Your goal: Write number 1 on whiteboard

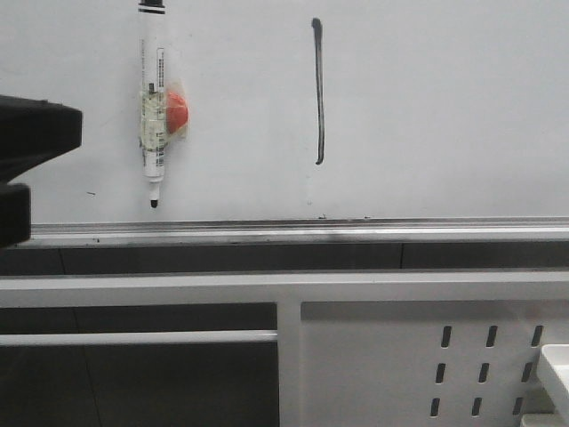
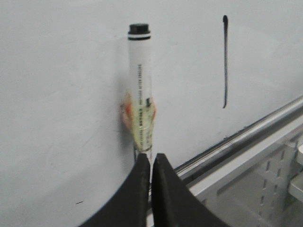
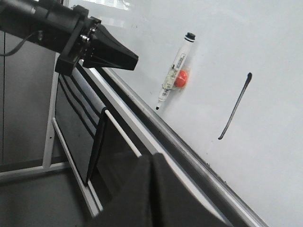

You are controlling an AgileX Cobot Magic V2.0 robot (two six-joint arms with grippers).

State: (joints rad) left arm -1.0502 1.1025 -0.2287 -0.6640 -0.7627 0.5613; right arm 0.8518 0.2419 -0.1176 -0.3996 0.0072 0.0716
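The number 1 [image 1: 318,93] is a thin black vertical stroke on the whiteboard [image 1: 444,107], thicker at its top end. It also shows in the left wrist view [image 2: 225,61] and the right wrist view [image 3: 234,108]. A white marker pen [image 1: 154,98] with a red disc [image 1: 178,108] taped on hangs on the board left of the stroke, tip down. My left gripper [image 2: 151,158] is shut and empty, off the board and apart from the pen; the right wrist view shows it [image 3: 135,59] to the pen's left. My right gripper [image 3: 152,158] is shut and empty, below the board's rail.
A silver rail [image 1: 311,233] runs along the board's lower edge. Below it stands a white perforated metal frame [image 1: 427,347] with dark panels [image 1: 133,382] behind it. A white object [image 1: 556,365] sits at the lower right.
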